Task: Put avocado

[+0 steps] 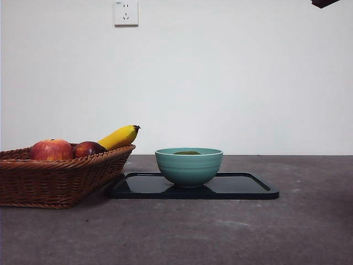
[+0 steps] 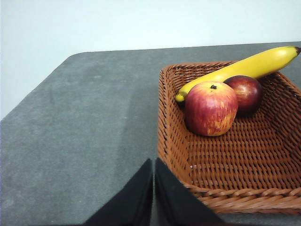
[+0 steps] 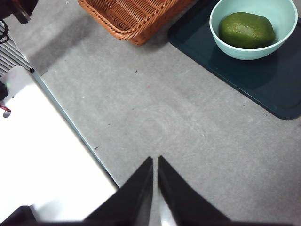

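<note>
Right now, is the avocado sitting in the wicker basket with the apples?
No, the avocado lies inside the teal bowl on the dark tray, apart from the wicker basket.

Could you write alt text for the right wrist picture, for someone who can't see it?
A dark green avocado lies in a pale teal bowl on a dark tray, beside a woven wicker basket on a grey table. The right gripper hangs empty, shut.
</note>
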